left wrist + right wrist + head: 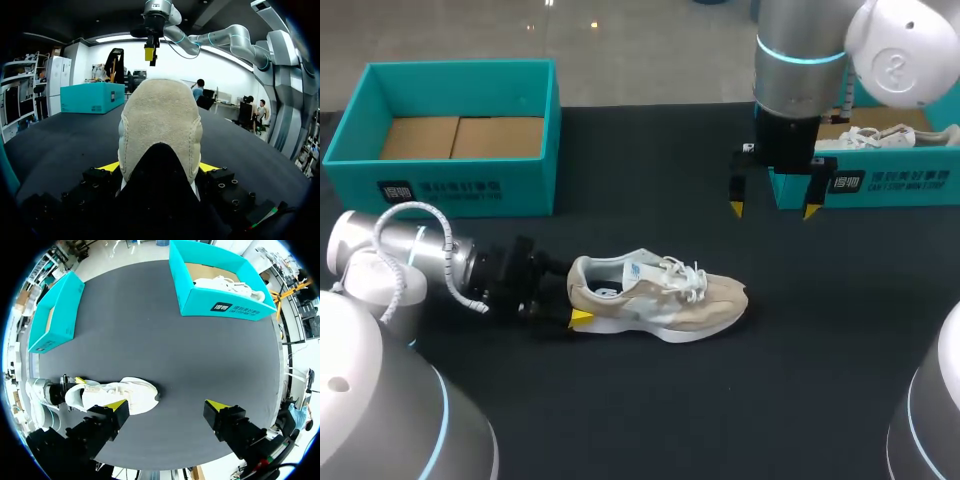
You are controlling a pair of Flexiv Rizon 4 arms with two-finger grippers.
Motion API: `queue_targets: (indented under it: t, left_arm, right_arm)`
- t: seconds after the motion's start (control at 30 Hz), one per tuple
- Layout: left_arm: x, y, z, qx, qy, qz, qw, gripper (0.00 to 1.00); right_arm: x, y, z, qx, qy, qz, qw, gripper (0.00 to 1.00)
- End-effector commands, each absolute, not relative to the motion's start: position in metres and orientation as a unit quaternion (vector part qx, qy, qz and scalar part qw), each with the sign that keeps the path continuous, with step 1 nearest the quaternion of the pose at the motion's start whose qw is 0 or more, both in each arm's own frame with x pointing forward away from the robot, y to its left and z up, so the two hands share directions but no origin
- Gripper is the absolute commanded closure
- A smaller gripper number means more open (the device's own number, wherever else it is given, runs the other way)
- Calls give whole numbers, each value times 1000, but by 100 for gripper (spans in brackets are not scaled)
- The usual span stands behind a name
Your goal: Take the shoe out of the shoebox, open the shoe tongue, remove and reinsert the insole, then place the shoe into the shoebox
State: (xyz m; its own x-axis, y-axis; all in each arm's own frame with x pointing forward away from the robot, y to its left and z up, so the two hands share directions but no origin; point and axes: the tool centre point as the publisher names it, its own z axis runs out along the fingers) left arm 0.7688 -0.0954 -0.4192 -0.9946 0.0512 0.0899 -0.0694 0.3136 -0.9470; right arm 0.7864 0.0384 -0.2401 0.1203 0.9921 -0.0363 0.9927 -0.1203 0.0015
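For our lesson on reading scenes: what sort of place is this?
Probably a robotics test bench: on a black table with two teal shoeboxes, the left gripper grips a shoe while the right gripper hangs open.

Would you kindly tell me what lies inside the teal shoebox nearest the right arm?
A white laced shoe lies inside the shoebox on its brown cardboard floor. The near wall hides the shoe's lower part.
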Motion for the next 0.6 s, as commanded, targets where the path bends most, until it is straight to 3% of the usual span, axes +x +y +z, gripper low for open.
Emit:
queue_targets:
  t: [0.03, 0.6]
  left_arm:
    - [768, -96, -419, 6, -809, 585, 51, 100]
    - [768, -96, -419, 6, -809, 585, 51, 100]
  right_arm:
    - [786, 39, -241, 749, 663, -13, 12, 0]
    - [757, 139, -263, 757, 652, -6, 52, 0]
